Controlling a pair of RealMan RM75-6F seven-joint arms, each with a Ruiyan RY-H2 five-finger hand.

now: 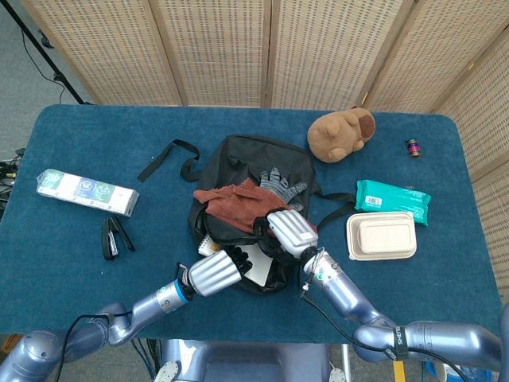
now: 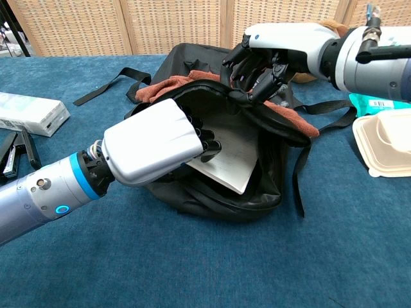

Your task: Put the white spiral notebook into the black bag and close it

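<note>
The left hand (image 2: 154,151) holds the white spiral notebook (image 2: 225,157) partway inside the black bag (image 2: 257,192), while the right hand's (image 2: 270,54) fingers (image 2: 247,80) grip the bag's upper rim.

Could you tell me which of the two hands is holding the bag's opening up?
The right hand grips the black bag rim; the left hand pushes the white notebook inside.

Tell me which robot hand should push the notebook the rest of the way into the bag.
Left. The left robot hand already has its fingers on the notebook at the mouth of the bag. The right robot hand is busy gripping the bag's upper rim, holding it open.
</note>
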